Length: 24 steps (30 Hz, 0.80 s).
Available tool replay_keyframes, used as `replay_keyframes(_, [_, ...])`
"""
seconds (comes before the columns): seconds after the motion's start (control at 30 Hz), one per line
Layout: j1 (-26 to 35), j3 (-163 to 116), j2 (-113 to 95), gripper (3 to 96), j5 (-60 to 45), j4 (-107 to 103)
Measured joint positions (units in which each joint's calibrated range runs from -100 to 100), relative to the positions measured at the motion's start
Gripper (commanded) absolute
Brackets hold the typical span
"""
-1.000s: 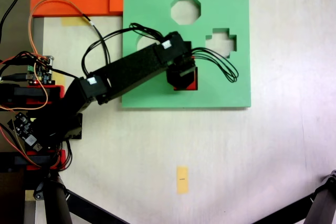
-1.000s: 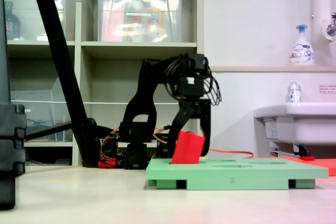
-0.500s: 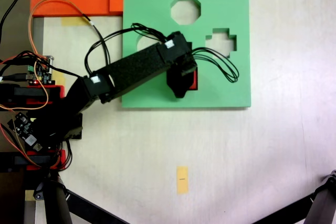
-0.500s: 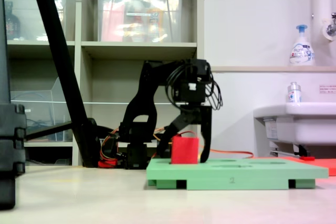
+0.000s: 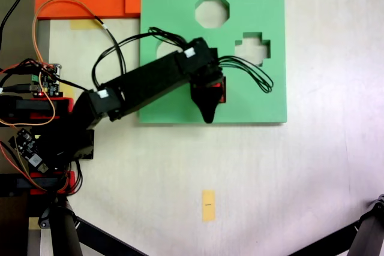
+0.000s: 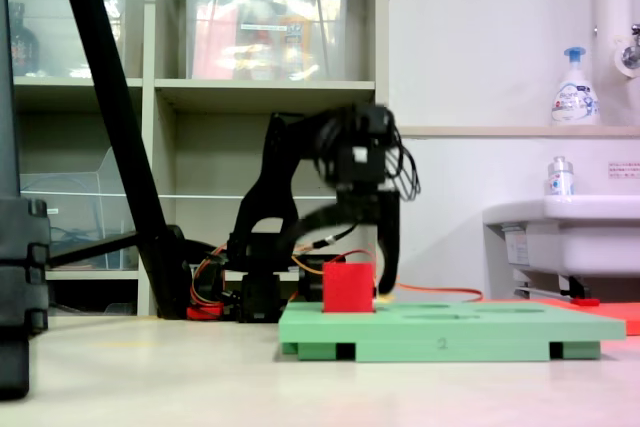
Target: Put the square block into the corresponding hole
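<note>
Most of the square block [image 5: 223, 90] hides under black fingers [image 5: 208, 111]

Square hole hidden under arm [image 5: 156, 79]; red block [image 5: 223, 90] mostly covered; fingers [image 6: 335, 217] blurred.

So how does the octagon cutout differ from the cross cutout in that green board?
The octagonal cutout is an eight-sided opening, larger, and nearer the top edge of the flat green foam board in the first exterior view. The cross-shaped cutout is a smaller plus shape, lower and further to the first exterior view's right. Both are empty, with the pale table showing through.
</note>
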Motion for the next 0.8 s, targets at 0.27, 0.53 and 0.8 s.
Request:
replay_keyframes(0.27, [-3.08,2.65,-45.69,68.7,-18.66,-0.1])
replay_keyframes(0.53, [-14.55,3.04,-68.13,59.1,-35.46,13.31])
replay_keyframes(0.8, [-16.21,-52.13,-82.08,58.3,-43.96,41.41])
